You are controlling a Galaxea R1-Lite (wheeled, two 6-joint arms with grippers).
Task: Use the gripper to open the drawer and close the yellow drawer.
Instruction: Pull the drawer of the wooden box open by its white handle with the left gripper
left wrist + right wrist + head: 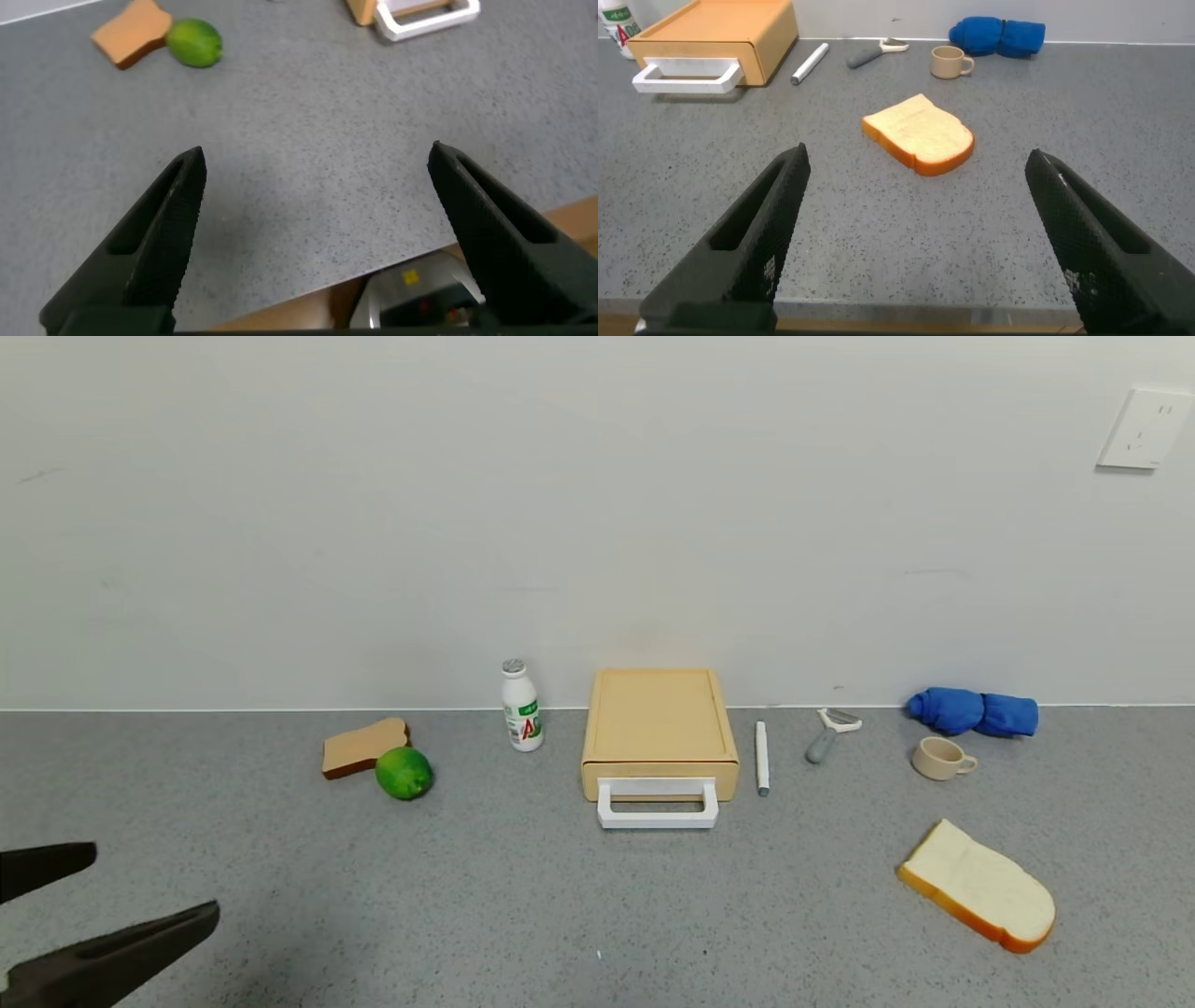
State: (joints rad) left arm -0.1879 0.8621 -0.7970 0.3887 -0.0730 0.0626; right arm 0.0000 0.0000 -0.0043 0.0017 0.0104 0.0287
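Drawer (659,735) shut; left hand (112,905) open, apart.

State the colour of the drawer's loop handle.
White, against the pale yellow-tan drawer; the handle shows best in the head view.

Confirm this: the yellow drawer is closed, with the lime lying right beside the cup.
Not quite. The yellow drawer is closed, but the lime lies beside the brown bread slice, on the drawer's left. The cup sits far off on the right, as the head view shows.
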